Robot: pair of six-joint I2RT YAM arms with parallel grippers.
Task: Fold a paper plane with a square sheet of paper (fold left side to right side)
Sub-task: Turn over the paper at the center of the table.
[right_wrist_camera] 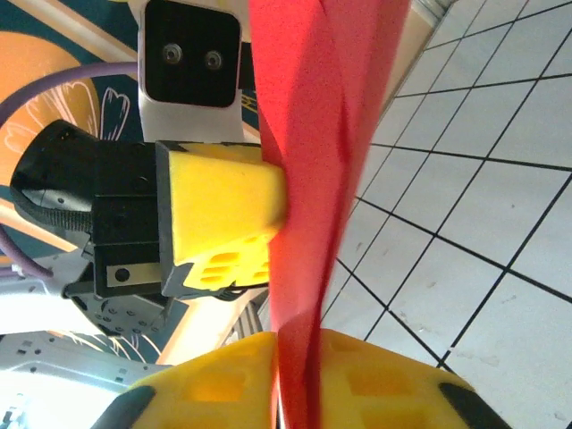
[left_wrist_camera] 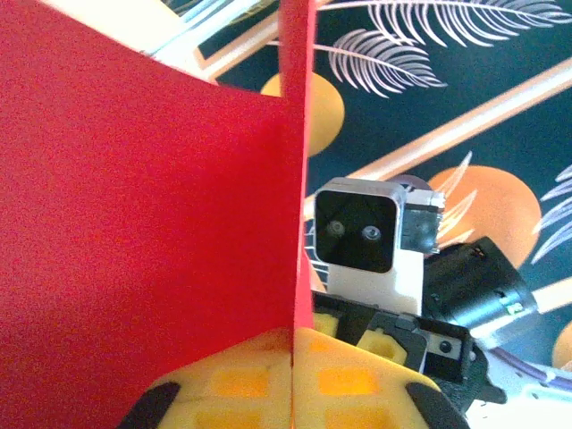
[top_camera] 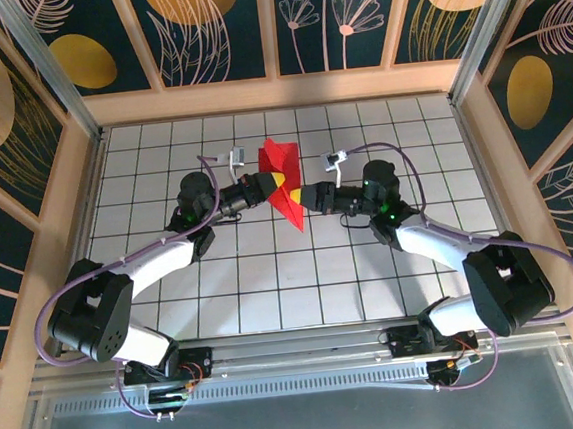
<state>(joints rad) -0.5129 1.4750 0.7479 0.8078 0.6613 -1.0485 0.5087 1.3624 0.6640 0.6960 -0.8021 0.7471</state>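
Top view: red paper point(top_camera: 280, 160) is seen just above frame centre, over the white grid table point(top_camera: 272, 276), as a creased, folded shape with a point toward the lower right. It is between the two grippers: the left gripper point(top_camera: 276, 183) comes in from the left and the right gripper point(top_camera: 302, 197) from the right, with the tips nearly meeting at the sheet. Whether the paper's lower edge touches the table cannot be told from above. Left wrist view: the left half of the frame is covered by a flat red panel point(left_wrist_camera: 134, 223), with a thin red edge running vertically through frame centre. That edge is clamped between the left gripper's yellow pads point(left_wrist_camera: 241, 384) at bottom centre; the pads are pressed together with only the sheet between them, so the left gripper is grasping the red paper. The other arm's white camera housing point(left_wrist_camera: 359, 234) is seen right of centre, just beyond the sheet. Right wrist view: the paper point(right_wrist_camera: 322, 134) is seen as a twisted red strip running top to bottom through centre. Its lower end is between the right gripper's yellow pads point(right_wrist_camera: 375, 384) at the bottom edge, which are still closing on it, so the right gripper is about to grasp the red paper too. One yellow finger point(right_wrist_camera: 219, 214) of the left gripper is pressed against the strip's left face at mid-height. Grid tiles are visible on the right side of this frame.
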